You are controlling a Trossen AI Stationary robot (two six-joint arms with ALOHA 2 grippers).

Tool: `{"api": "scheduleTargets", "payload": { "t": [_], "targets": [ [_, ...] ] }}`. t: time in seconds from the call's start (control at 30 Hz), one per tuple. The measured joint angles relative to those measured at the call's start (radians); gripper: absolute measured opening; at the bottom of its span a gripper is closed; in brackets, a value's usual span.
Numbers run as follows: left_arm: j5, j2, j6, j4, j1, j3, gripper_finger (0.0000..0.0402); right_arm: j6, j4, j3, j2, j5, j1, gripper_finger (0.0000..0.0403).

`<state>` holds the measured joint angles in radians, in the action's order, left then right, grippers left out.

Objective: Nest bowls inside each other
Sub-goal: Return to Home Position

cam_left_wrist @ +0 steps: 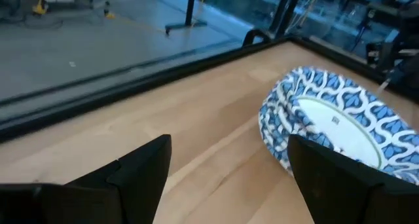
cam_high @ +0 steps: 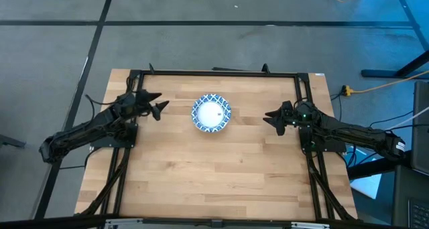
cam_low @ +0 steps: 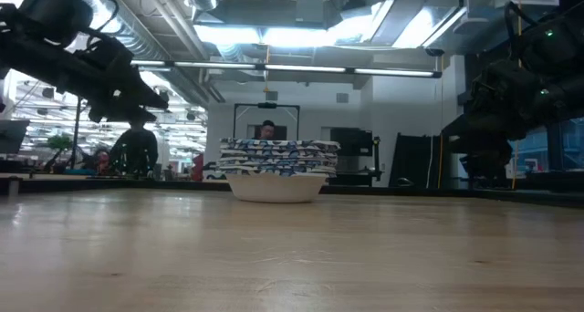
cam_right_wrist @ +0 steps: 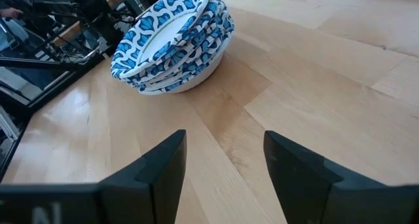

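Several bowls with blue-and-white patterned rims and white centres sit nested in one stack (cam_high: 212, 113), resting by the bottom bowl's base on the table's far middle. The stack also shows in the low view (cam_low: 277, 170), the left wrist view (cam_left_wrist: 334, 119) and the right wrist view (cam_right_wrist: 175, 44). My left gripper (cam_high: 159, 106) hovers open above the table to the stack's left, with bare wood between its fingers (cam_left_wrist: 226, 168). My right gripper (cam_high: 270, 117) hovers open to the stack's right, also over bare wood (cam_right_wrist: 226, 158). Neither touches the bowls.
A black frame rail (cam_high: 221, 73) runs along the table's far edge, with side rails at left and right. Bare wooden tabletop (cam_high: 214, 175) lies near the front. In the low view a person (cam_low: 266, 130) and equipment show in the room beyond the table.
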<state>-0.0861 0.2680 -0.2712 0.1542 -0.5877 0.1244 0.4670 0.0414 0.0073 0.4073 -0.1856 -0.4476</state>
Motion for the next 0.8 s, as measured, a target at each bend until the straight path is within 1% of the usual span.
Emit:
{"api": "scheduleTargets", "payload": {
  "t": [0.13, 0.23, 0.5, 0.8],
  "targets": [
    [0.016, -0.078, 0.000, -0.077, 0.001, -0.071, 0.0299, -0.001, 0.000, 0.000, 0.000, 0.000, 0.000, 0.0205],
    [0.070, -0.126, -0.007, -0.168, 0.002, -0.116, 0.0299, -0.001, 0.001, 0.000, 0.000, 0.000, 0.000, 0.0205],
    [0.082, -0.137, 0.037, -0.166, 0.002, -0.116, 0.0299, -0.003, 0.000, 0.000, 0.000, 0.000, 0.000, 0.0205],
    [0.083, -0.138, 0.042, -0.165, 0.002, -0.116, 0.0299, -0.004, 0.000, 0.000, 0.000, 0.000, 0.000, 0.0205]
  ]
}}
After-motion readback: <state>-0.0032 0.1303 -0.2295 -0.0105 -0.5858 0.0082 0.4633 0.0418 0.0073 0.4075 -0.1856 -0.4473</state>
